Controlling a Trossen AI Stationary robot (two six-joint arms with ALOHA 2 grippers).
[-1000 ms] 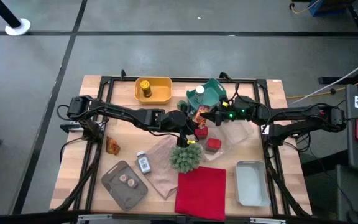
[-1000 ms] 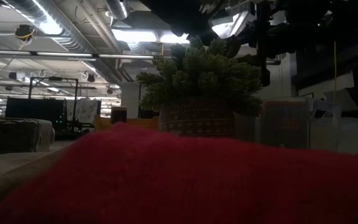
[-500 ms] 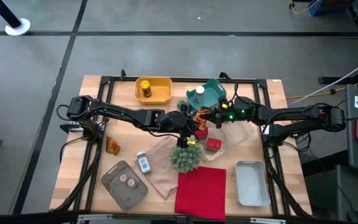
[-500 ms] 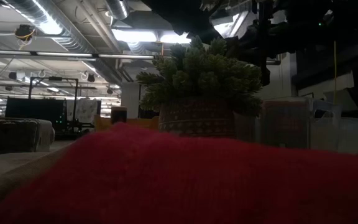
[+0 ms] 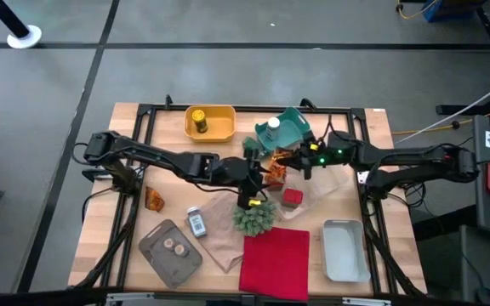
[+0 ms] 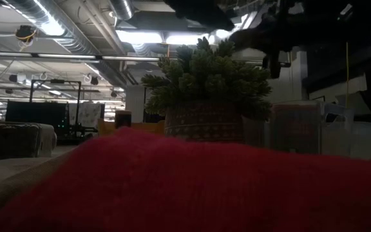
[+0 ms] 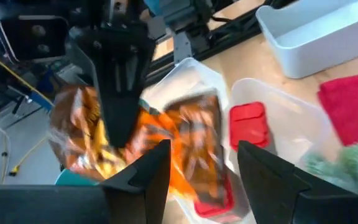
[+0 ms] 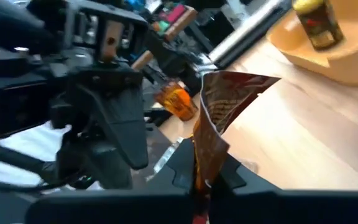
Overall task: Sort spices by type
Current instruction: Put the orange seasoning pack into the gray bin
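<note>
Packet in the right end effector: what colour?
Orange-brown foil packet, clearest in the right wrist view.

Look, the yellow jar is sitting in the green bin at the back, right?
Not quite. The high view shows the yellow jar sitting in the yellow bin at the back. The green bin beside it holds a white-capped jar instead.

A jar (image 5: 198,121) stood in the tub (image 5: 221,129) at the table's far edge; the plant ball (image 5: 254,218) sat mid-table, just behind the cloth (image 5: 275,262), a tray (image 5: 344,251) to its right.
</note>
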